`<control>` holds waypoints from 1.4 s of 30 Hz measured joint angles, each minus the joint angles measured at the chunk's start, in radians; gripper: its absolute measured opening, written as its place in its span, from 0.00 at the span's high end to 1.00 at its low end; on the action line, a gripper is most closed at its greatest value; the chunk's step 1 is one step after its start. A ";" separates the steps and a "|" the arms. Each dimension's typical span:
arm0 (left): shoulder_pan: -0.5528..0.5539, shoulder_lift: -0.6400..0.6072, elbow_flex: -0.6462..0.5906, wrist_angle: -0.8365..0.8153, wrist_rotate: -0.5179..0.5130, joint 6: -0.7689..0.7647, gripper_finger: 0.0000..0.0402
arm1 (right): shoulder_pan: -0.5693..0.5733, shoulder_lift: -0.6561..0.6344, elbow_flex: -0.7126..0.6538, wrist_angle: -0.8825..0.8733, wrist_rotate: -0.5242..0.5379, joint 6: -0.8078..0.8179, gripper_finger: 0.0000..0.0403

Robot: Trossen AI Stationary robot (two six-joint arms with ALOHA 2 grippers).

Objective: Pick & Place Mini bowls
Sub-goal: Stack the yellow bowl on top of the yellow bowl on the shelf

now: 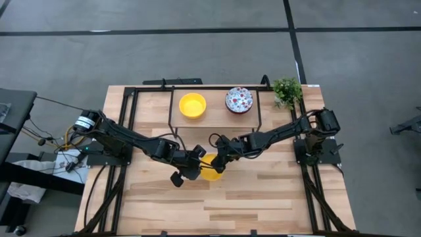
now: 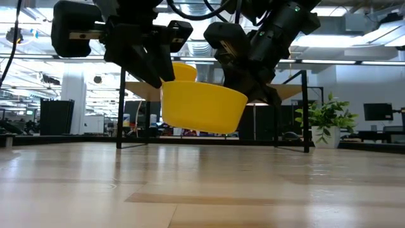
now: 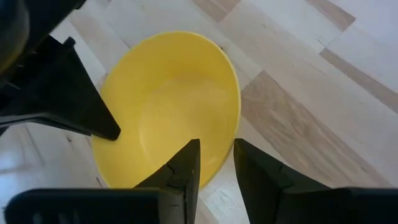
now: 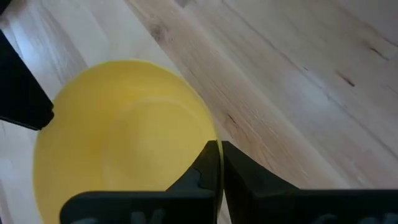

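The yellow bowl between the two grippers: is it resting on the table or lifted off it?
Lifted: the yellow bowl hangs clear above the table.

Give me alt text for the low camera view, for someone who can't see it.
A plain yellow mini bowl hangs tilted above the wooden table, held by its rim from one side: the right gripper pinches an edge, while the left gripper is still part open at another. Behind stand a black metal frame and a small green plant.

Smooth glossy yellow plastic bowl [image 2: 202,106], pale matt wood-plank table [image 2: 202,190], black metal rack [image 1: 172,105]
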 joint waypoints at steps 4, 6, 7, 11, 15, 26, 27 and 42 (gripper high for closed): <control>-0.012 0.000 0.000 -0.013 -0.007 -0.004 0.76 | 0.000 0.000 0.000 0.003 -0.004 0.002 1.00; -0.022 0.000 0.000 -0.013 -0.007 -0.008 0.76 | 0.000 0.000 0.000 0.007 -0.006 0.003 1.00; -0.027 0.000 0.000 -0.013 -0.007 -0.008 0.76 | 0.000 0.000 0.000 0.005 -0.006 0.003 1.00; -0.033 0.000 0.000 -0.014 -0.005 -0.008 0.76 | 0.000 0.000 0.000 0.003 -0.006 0.002 1.00; -0.022 0.000 -0.001 -0.014 -0.005 -0.008 0.76 | 0.000 0.000 0.000 0.009 -0.009 0.002 1.00; -0.012 0.000 -0.061 0.002 -0.006 -0.007 0.76 | 0.000 0.000 0.000 0.014 -0.006 0.001 1.00; -0.012 -0.001 -0.061 0.008 -0.006 -0.007 0.76 | 0.000 0.000 0.000 0.014 -0.006 0.001 1.00; -0.013 -0.003 -0.062 0.041 0.004 -0.001 0.88 | 0.000 0.000 0.000 0.032 -0.009 -0.001 1.00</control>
